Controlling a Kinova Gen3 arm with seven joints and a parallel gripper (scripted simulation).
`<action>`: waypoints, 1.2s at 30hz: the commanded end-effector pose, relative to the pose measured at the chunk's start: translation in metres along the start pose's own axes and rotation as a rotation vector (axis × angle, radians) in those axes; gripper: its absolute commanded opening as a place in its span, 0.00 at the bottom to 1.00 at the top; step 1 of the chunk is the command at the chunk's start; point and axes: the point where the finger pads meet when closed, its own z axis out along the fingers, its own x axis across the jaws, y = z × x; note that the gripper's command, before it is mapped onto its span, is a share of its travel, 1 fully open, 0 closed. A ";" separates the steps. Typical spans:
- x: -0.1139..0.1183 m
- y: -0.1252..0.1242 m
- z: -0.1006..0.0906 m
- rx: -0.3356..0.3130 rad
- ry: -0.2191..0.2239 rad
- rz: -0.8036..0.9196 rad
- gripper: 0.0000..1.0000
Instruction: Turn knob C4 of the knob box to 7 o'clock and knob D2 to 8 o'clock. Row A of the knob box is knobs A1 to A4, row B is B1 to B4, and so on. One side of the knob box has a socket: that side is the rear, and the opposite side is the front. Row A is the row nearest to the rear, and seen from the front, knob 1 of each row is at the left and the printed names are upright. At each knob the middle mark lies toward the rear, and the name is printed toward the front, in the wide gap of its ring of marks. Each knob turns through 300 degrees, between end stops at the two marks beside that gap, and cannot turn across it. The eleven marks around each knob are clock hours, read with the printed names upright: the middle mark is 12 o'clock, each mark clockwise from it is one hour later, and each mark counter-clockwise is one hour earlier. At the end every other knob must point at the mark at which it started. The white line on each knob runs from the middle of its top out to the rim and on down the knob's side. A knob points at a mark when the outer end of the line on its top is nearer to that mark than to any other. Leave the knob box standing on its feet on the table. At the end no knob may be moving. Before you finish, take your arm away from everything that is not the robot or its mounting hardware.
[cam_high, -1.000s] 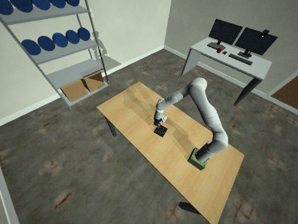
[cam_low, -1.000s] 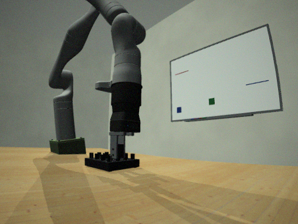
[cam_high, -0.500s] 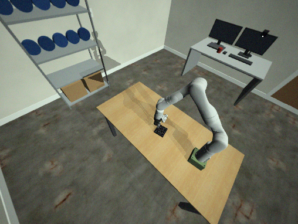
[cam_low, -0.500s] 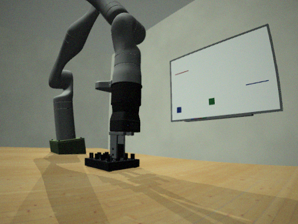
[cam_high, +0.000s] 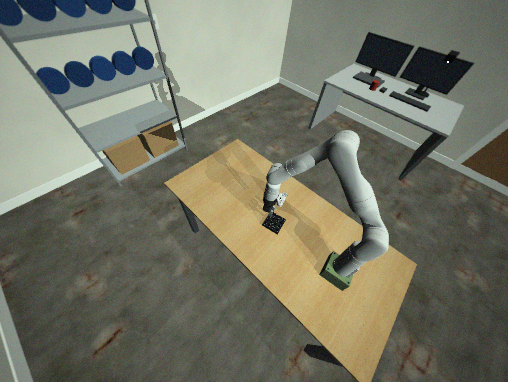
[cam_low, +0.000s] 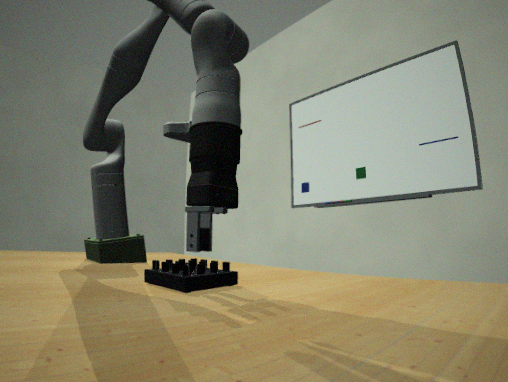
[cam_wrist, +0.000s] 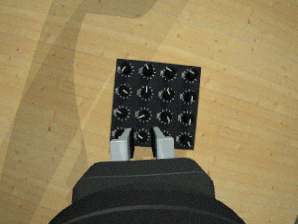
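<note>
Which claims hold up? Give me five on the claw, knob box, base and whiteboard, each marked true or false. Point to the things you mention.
The claw (cam_high: 271, 214) (cam_low: 199, 250) (cam_wrist: 142, 138) is above the knob box (cam_high: 272, 224) (cam_low: 186, 285) (cam_wrist: 156, 104). True.
The claw's fingers are pressed together. False: a gap separates them.
The knob box stands on the table (cam_high: 350, 320) (cam_low: 400, 325) (cam_wrist: 250, 100). True.
The arm's base (cam_high: 344, 285) (cam_low: 117, 251) is blue. False: it is green.
The whiteboard (cam_low: 390, 110) lies on the floor. False: it is on the wall.

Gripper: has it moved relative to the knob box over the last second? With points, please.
Yes, up: in the exterior view the gripper (cam_low: 199, 250) (cam_wrist: 142, 138) now hangs above the knob box (cam_low: 186, 285) (cam_wrist: 156, 104), where its fingertips were down among the knobs.
</note>
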 end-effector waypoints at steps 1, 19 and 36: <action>-0.001 0.004 -0.010 -0.013 -0.001 0.001 0.46; -0.002 0.000 -0.013 -0.013 -0.001 0.013 0.46; -0.020 -0.053 -0.031 -0.013 0.000 0.172 0.46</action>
